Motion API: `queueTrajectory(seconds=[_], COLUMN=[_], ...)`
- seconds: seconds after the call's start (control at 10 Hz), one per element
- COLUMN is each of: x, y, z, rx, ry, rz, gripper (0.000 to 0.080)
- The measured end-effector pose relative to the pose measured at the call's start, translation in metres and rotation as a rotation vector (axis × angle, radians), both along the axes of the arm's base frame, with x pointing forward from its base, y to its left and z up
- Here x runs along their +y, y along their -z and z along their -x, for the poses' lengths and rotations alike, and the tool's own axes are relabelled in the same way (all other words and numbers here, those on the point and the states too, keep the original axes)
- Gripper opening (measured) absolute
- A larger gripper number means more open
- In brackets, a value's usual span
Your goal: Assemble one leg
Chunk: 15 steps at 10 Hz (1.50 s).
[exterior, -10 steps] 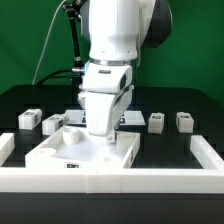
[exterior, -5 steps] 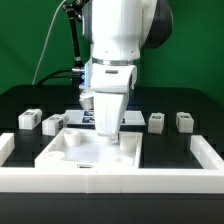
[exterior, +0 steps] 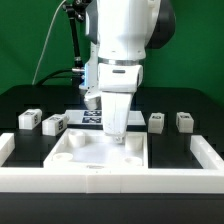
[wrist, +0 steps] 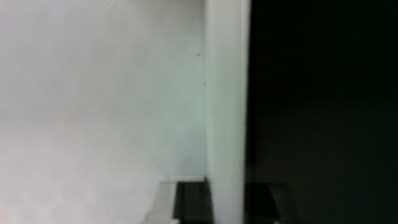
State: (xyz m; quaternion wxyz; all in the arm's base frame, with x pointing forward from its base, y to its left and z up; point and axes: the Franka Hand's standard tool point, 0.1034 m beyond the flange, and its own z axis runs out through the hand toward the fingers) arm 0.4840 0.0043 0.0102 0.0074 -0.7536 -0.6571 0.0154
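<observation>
One leg (exterior: 157, 121) sat on the surface (exterior: 170, 142) just beyond the tool (exterior: 118, 135) toward the exterior view's right, probably lying flat. The tool was down at the far corner of the panel (exterior: 75, 158); it was nearly closed. Both tool and panel had shifted toward that side within a second.

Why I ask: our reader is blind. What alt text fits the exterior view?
A white robot arm's gripper is down at the far side of a large white panel on a black table. Two small tagged legs lie at the view's left, two more at its right.
</observation>
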Motion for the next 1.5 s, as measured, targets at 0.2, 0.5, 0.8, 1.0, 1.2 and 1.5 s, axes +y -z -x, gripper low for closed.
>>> queueTrajectory(seconds=[0.2,0.5,0.8,1.0,1.2,1.5], x=[0.01,0.049,0.074,0.088,0.088,0.088], y=[0.0,0.001,0.0,0.0,0.0,0.0], z=[0.001,0.001,-0.005,-0.006,-0.006,-0.006], rx=[-0.004,-0.015,-0.018,-0.016,-0.01,-0.01], ry=[-0.073,-0.098,-0.072,-0.091,-0.092,-0.091], rz=[-0.006,-0.02,-0.021,-0.023,-0.019,-0.02], gripper=[0.0061,0.0061,0.0061,0.0061,0.0061,0.0061])
